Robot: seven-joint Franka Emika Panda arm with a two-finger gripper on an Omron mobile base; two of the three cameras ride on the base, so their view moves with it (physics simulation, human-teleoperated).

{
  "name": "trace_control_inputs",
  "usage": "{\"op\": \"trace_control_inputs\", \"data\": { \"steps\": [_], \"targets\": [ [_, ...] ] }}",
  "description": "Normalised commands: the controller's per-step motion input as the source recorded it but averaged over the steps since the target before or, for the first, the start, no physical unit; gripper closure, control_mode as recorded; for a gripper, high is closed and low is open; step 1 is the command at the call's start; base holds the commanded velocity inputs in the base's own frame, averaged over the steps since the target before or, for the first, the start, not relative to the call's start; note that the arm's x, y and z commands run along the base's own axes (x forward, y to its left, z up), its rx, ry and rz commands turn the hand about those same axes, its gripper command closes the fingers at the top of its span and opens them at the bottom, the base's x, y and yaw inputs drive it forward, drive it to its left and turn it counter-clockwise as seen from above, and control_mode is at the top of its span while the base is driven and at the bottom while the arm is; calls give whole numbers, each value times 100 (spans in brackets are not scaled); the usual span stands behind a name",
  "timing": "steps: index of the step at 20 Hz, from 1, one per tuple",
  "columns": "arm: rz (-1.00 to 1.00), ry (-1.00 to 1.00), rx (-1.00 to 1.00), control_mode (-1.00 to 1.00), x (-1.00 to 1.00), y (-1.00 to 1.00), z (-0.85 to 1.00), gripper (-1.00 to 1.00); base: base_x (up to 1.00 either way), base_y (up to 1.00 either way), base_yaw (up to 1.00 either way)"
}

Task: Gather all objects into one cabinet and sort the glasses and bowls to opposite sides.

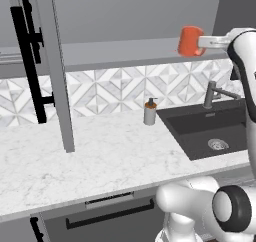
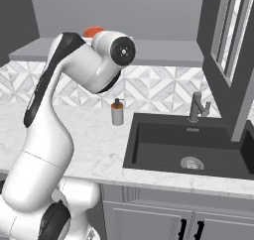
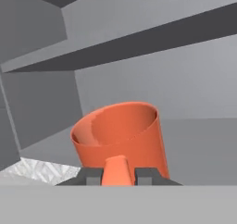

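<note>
Orange mug (image 3: 121, 140): we see it upright, rim open upward, its handle pointing toward the hand camera; in the left base view it hangs at the front edge of the cabinet shelf (image 1: 120, 53), to the right.
Pincer (image 3: 118, 176): clenched on the orange mug's handle, one dark fingertip on either side of it.
Cabinet door (image 1: 52, 66): swung open at far left, long black bar handle (image 1: 27, 61) on it.
Soap dispenser (image 1: 150, 111): stands on the marble worktop (image 1: 100, 156), just left of the dark sink (image 1: 210, 128).
Faucet (image 1: 214, 93): behind the sink.
</note>
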Motion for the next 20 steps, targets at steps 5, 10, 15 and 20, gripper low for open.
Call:
{"op": "trace_control_inputs", "data": {
  "steps": [5, 10, 15, 20],
  "targets": [
    [3, 2, 0, 100, -20, 4, 1, 100, -80, 14, 8],
    [0, 0, 0, 100, 0, 0, 0, 100, -100, 18, 5],
    [0, 0, 0, 100, 0, 0, 0, 100, -100, 11, 31],
    [0, 0, 0, 100, 0, 0, 0, 100, -85, -2, 45]
  ]
}}
